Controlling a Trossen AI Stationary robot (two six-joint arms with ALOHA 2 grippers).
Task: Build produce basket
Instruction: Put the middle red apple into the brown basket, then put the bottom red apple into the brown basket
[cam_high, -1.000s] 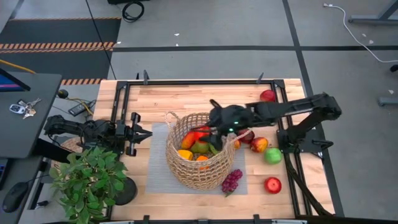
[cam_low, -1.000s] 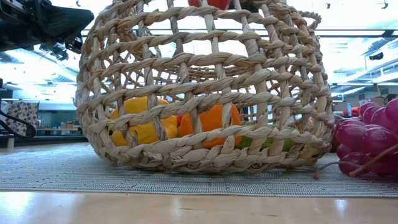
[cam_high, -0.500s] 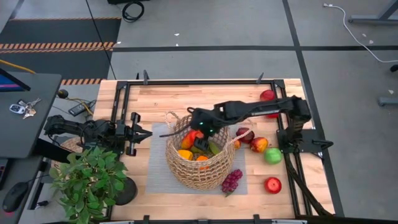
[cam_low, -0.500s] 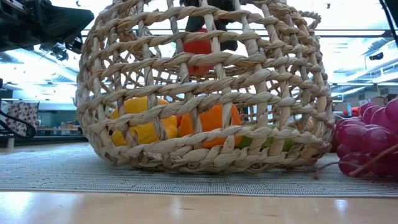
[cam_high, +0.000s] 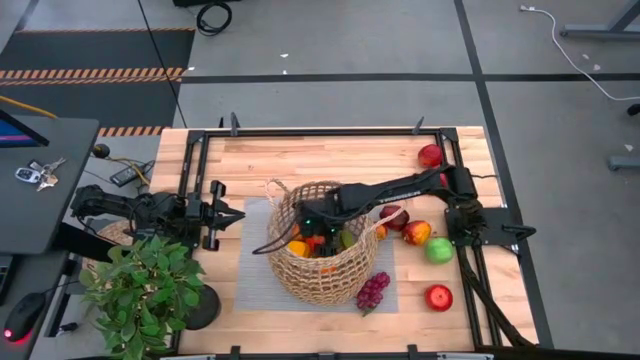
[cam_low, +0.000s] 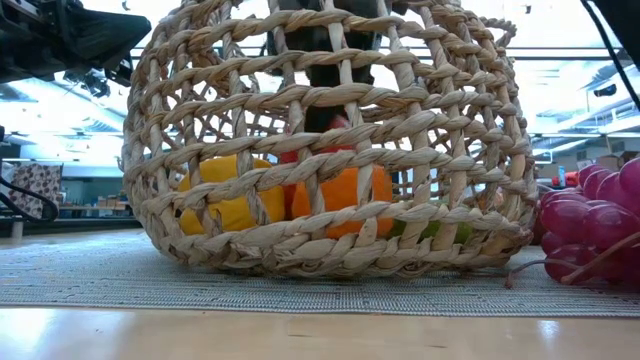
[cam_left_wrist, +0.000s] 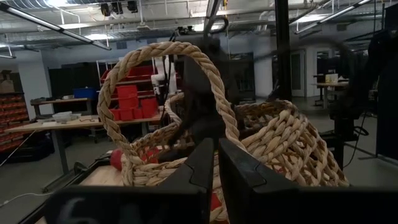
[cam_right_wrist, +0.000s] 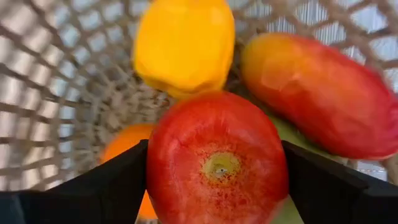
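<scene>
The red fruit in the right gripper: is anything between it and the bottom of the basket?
Yes. The right gripper holds the red fruit low inside the basket, and other produce already lies under it: a yellow piece, a red-orange fruit and an orange. It can only rest on that pile.

fruit (cam_high: 305, 243) in basket (cam_high: 345, 275), grapes (cam_high: 372, 291) beside

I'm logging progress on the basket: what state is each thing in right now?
Round tan wicker basket: upright on the grey mat, partly filled.
Red toy apple: held between the fingers, low inside the basket.
Right gripper: down inside the basket, shut on the apple.
Left gripper: waiting beside the basket, shut, empty.
Purple toy grapes: on the mat, outside the basket.
</scene>
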